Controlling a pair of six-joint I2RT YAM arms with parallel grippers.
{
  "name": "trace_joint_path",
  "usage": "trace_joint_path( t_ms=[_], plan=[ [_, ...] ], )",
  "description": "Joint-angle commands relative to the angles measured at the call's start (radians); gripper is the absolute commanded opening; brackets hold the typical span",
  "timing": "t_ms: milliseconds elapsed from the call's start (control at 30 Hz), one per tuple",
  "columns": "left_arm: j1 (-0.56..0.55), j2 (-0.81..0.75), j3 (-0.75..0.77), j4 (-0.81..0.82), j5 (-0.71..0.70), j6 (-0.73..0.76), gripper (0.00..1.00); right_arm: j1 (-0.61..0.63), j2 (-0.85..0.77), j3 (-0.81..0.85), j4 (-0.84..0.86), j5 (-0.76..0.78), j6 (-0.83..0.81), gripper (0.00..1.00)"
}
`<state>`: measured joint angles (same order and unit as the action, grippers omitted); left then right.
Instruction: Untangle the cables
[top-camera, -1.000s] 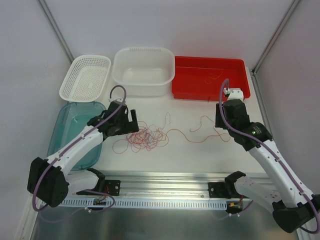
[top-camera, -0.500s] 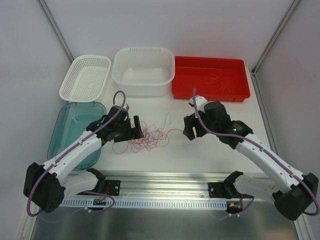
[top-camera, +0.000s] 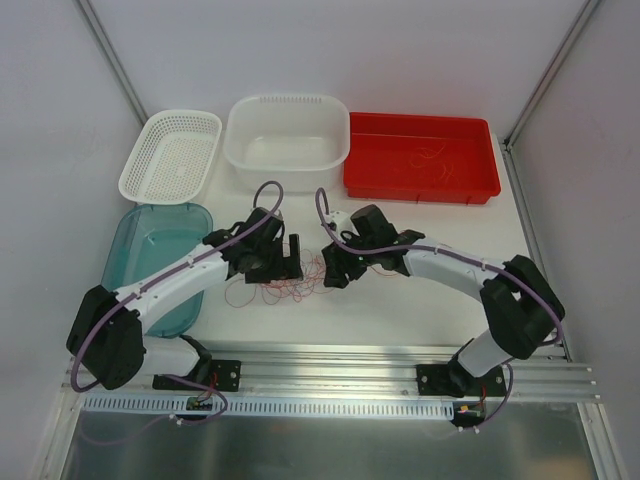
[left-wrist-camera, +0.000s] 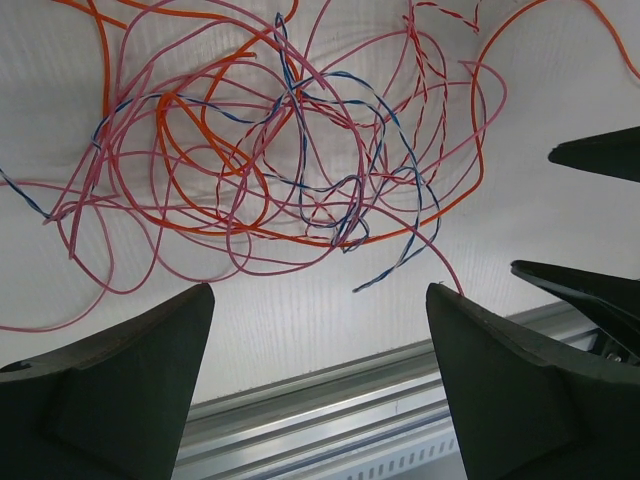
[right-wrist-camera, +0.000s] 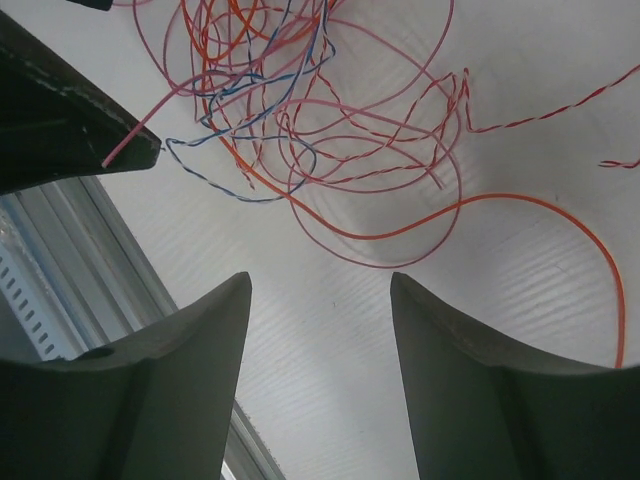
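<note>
You seemed to be choosing a strand: the left gripper (left-wrist-camera: 318, 295) and the right gripper (right-wrist-camera: 320, 285) hung, fingers apart and empty, over the cables (left-wrist-camera: 270, 170) tangled on the table (top-camera: 420, 310) between them, so the next move probably needed one loose end pinched.

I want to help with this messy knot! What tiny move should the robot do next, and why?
Probably lower the open left fingers and pinch the pink cable's loose end, which pokes out of the tangle beside them. A free end is likely easiest to pull out.
</note>
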<state>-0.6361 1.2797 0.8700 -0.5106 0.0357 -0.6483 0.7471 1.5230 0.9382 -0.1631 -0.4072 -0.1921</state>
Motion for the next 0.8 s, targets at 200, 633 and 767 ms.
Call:
trace_joint_path(
  t_ms=[200, 633, 767],
  plan=[
    [-0.017, 0.110, 0.080, 0.014, -0.057, -0.020, 0.86, 0.005, 0.154, 0.060, 0.160, -0.084, -0.023, 0.61],
    [-0.019, 0.194, 0.087, 0.030, -0.097, -0.017, 0.84, 0.005, 0.204, 0.062, 0.241, -0.131, -0.006, 0.32],
    [-0.017, 0.234, 0.092, 0.035, -0.105, -0.017, 0.84, 0.005, 0.157, 0.030, 0.231, -0.142, 0.000, 0.13]
  ],
)
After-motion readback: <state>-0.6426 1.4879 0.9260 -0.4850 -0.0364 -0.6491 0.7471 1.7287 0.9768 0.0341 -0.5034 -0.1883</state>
